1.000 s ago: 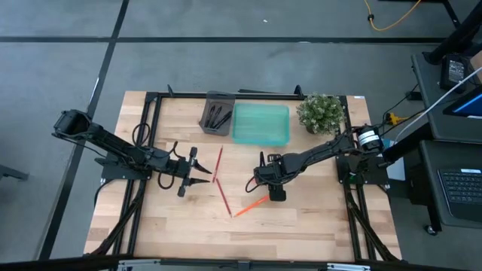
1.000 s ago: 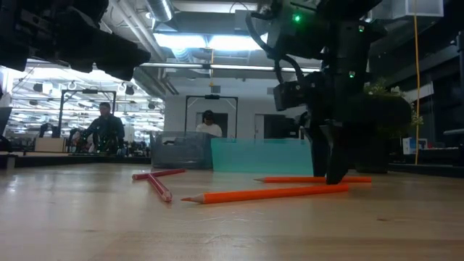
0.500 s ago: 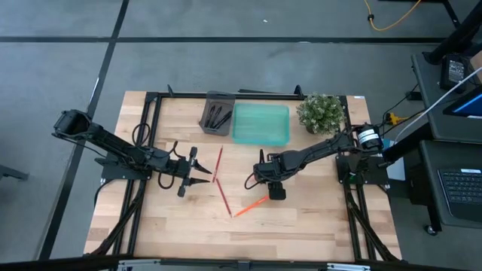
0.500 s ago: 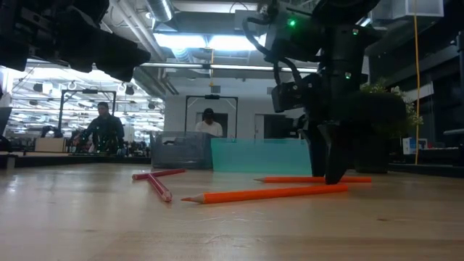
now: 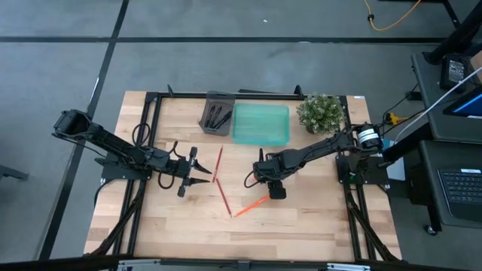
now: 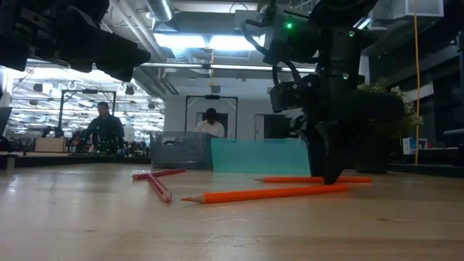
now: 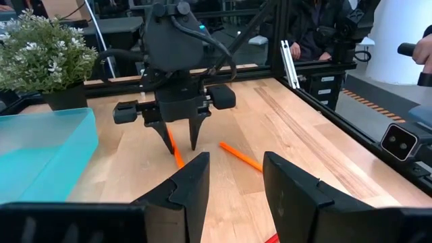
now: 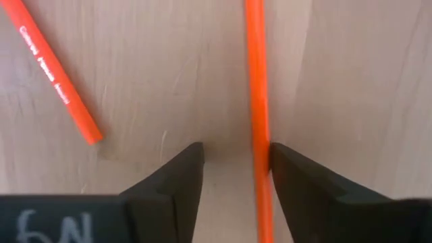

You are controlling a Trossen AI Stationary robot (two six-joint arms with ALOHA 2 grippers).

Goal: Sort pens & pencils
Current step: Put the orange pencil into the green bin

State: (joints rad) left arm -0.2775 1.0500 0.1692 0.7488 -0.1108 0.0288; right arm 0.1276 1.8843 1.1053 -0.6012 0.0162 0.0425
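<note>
My right gripper [image 8: 233, 169] straddles a thin orange wooden pencil [image 8: 256, 101] – jaws part-open, nothing gripped; light, stiff – take mid-shaft.

Thin black pens [image 5: 218, 117] lie inside the grey tray. Four thin red and orange wooden pencils [image 5: 224, 195] lie flat, scattered mid-table.

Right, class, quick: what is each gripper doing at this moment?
Left gripper: open, holding nothing.
Right gripper: open, down at the table, fingers either side of an orange pencil, not clamped yet.
</note>
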